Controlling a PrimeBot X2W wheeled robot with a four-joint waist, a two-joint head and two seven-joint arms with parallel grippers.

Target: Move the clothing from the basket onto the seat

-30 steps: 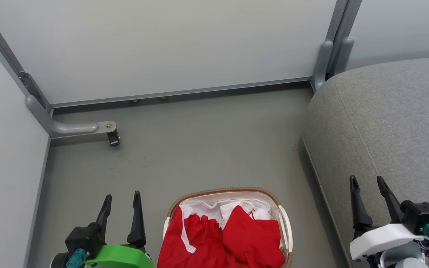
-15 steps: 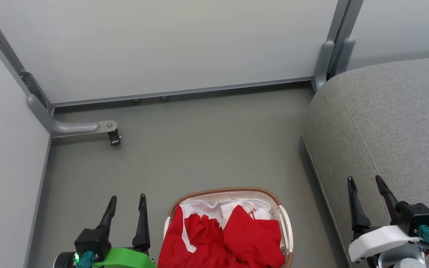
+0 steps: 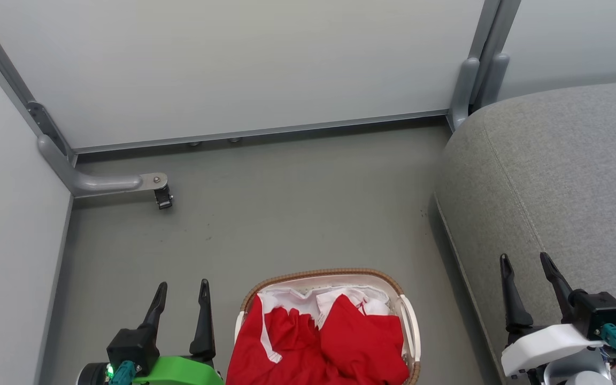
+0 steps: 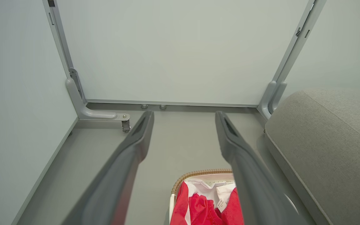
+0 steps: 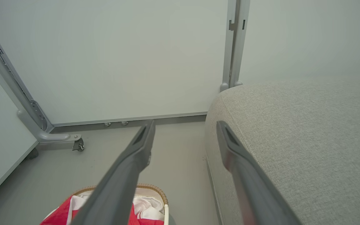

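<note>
A: Left gripper (image 3: 182, 283) slid a touch toward the basket (image 3: 329, 273) since a second back, and right gripper (image 3: 523, 258) stayed put. Jaws?
B: Both spread wide, with nothing between the long dark fingers. Left one hangs just beside the basket's left side, over the floor (image 3: 286, 214). Right one hangs over the edge of the seat (image 3: 564, 176).
A: Basket contents?
B: Clothing (image 3: 351, 342): bright red, soft, crumpled, with a white trim strip, heaped up to the rim. White liner (image 3: 293, 295) peeks out at the far end. All the red is in the basket.
A: Materials, shapes?
B: Basket is oval white plastic with a brown woven rim and a white side handle on its right. Seat is grey woven fabric with a rounded corner and a stitched seam, close on the basket's right. Floor is smooth grey, with pale flat panels (image 3: 260, 69) behind
</note>
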